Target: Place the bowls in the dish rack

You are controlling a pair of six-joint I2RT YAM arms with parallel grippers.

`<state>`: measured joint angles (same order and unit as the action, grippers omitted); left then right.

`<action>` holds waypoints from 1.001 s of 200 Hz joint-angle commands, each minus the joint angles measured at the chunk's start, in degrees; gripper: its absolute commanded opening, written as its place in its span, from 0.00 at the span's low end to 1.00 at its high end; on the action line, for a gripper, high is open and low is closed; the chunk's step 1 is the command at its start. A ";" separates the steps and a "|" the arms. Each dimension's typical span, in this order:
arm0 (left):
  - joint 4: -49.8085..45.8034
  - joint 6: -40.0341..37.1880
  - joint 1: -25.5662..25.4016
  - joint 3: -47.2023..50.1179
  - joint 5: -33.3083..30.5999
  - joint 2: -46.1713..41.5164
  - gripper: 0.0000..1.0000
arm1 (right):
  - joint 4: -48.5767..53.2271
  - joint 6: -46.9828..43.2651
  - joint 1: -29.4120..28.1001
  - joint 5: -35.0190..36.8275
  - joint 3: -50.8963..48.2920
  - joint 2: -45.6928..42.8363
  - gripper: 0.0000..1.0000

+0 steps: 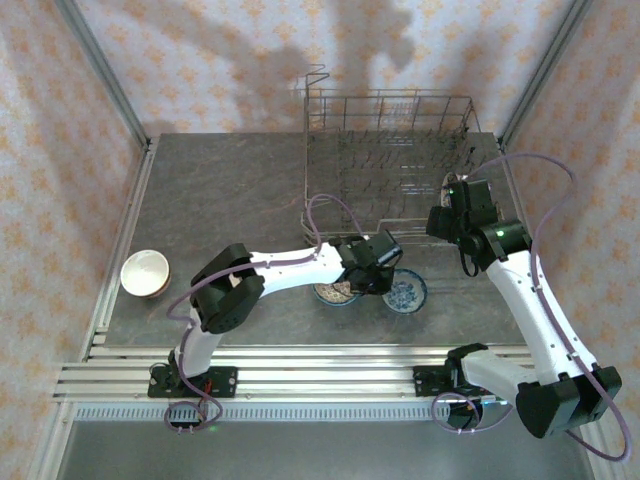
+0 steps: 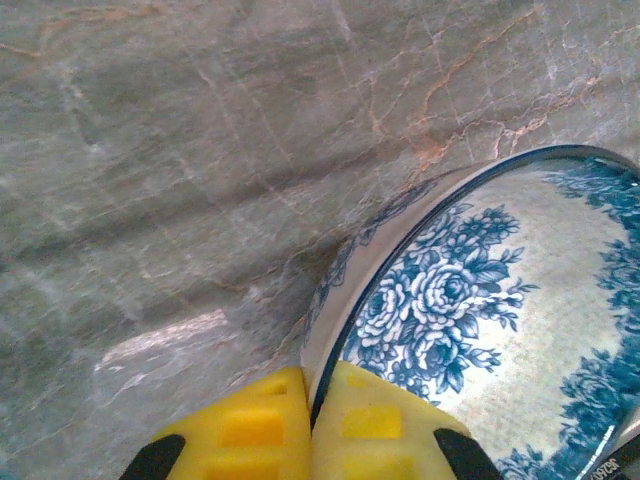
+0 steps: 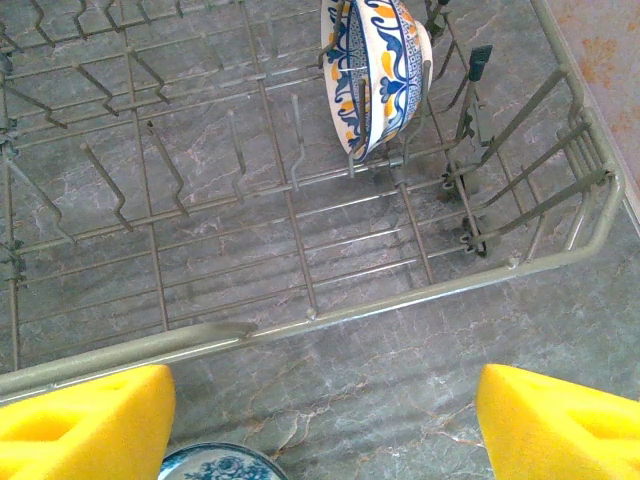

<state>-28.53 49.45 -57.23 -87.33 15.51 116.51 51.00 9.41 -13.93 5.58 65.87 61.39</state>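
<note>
On the grey worktop (image 1: pixel 240 190), from above, the dish rack (image 1: pixel 390 150) stands far back, a cream bowl (image 1: pixel 145 272) at the left edge, a patterned bowl (image 1: pixel 333 293) and a blue flowered bowl (image 1: pixel 408 292) side by side in front. Left wrist: the left tool (image 2: pixel 312 400) is pinched tight on the flowered bowl's rim. Right wrist: the right tool (image 3: pixel 320 420) gapes wide and empty by the rack's rail; a blue and orange bowl (image 3: pixel 375 70) stands on edge inside.

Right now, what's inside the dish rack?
One blue, white and orange bowl stands on edge between tines of the dish rack. From above, the right arm covers that corner.
</note>
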 commanded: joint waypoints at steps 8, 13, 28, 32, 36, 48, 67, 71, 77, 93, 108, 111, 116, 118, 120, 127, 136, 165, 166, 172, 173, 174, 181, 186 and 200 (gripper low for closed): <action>0.82 -1.50 0.46 1.23 -2.58 -5.87 0.00 | 1.29 -0.36 0.05 1.54 1.77 -1.93 0.79; 0.93 -1.67 0.41 1.40 -2.54 -6.36 0.00 | 1.29 -0.44 0.05 1.41 1.74 -2.24 0.79; 0.93 -2.14 0.15 1.76 -2.54 -8.12 0.00 | 1.78 -0.72 0.05 1.01 1.97 -3.17 0.79; 0.89 -2.23 0.11 1.80 -2.54 -8.86 0.00 | 1.97 -0.80 0.05 1.06 2.06 -3.40 0.79; 0.94 -2.41 -0.12 1.89 -2.54 -9.28 0.00 | 2.27 -0.87 0.05 1.09 2.16 -3.65 0.79; 0.71 -3.01 -0.48 1.83 -2.75 -10.43 0.00 | 3.01 -1.04 0.05 1.14 2.47 -4.20 0.79; 0.46 -4.21 -0.59 1.22 -2.22 -12.04 0.00 | 4.23 -1.23 0.05 0.60 2.88 -5.01 0.79; 0.64 -4.57 -0.60 1.07 -1.91 -12.44 0.00 | 4.49 -1.38 0.05 0.25 3.09 -5.19 0.79; 0.53 -5.26 -0.60 0.58 -1.30 -12.94 0.00 | 4.98 -1.69 0.05 -0.64 3.36 -5.35 0.79; -1.83 -7.40 -0.60 -2.05 -1.37 -14.04 0.00 | 6.55 -2.51 0.10 -2.94 4.84 -6.07 0.78; -4.76 -9.55 -0.60 -4.92 -2.30 -14.84 0.00 | 8.06 -3.48 0.05 -5.01 6.53 -6.79 0.79; -5.30 -10.08 -0.56 -5.53 -2.51 -14.95 0.00 | 8.39 -3.70 0.05 -5.58 6.95 -6.88 0.79; -6.53 -10.87 -0.51 -6.68 -2.95 -15.02 0.00 | 8.89 -3.90 0.05 -6.61 7.66 -7.07 0.79; -6.95 -11.18 -0.51 -7.23 -3.05 -15.07 0.00 | 9.10 -4.05 0.05 -7.03 7.93 -7.07 0.78; -7.39 -11.47 -0.45 -7.77 -3.41 -15.08 0.00 | 9.29 -4.09 0.05 -7.44 8.22 -7.13 0.78; -8.89 -12.71 -0.51 -9.51 -4.14 -15.03 0.00 | 9.91 -4.31 0.06 -8.97 9.08 -7.29 0.78; -10.49 -14.14 -0.30 -11.82 -5.04 -15.00 0.00 | 10.37 -4.70 0.05 -11.51 10.09 -7.42 0.77; -12.32 -17.14 1.56 -16.61 -5.66 -14.74 0.00 | 10.70 -5.44 0.09 -19.16 12.03 -7.77 0.75; -12.37 -17.21 1.71 -16.67 -5.62 -14.73 0.00 | 10.65 -5.45 0.11 -19.40 12.10 -7.77 0.75; -12.63 -17.57 2.24 -17.48 -5.69 -14.69 0.00 | 10.53 -5.52 0.07 -20.77 12.33 -7.77 0.74; -12.70 -17.65 2.31 -17.64 -5.72 -14.71 0.00 | 10.52 -5.53 0.06 -21.04 12.30 -7.82 0.74; -12.78 -17.68 2.39 -17.80 -5.74 -14.72 0.00 | 10.48 -5.49 0.05 -21.22 12.33 -7.79 0.74; -13.32 -17.81 3.02 -18.68 -5.93 -14.65 0.00 | 10.28 -5.62 0.05 -22.86 12.48 -7.86 0.73; -13.70 -17.81 3.38 -19.33 -6.26 -14.64 0.00 | 10.11 -5.71 0.05 -23.76 12.53 -7.86 0.72; -14.66 -20.51 4.19 -20.84 -7.57 -14.77 0.00 | 9.74 -5.64 0.05 -26.48 12.62 -7.77 0.70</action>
<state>-40.69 33.45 -54.96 -104.29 11.29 104.38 59.68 4.78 -13.93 -13.54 76.95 53.89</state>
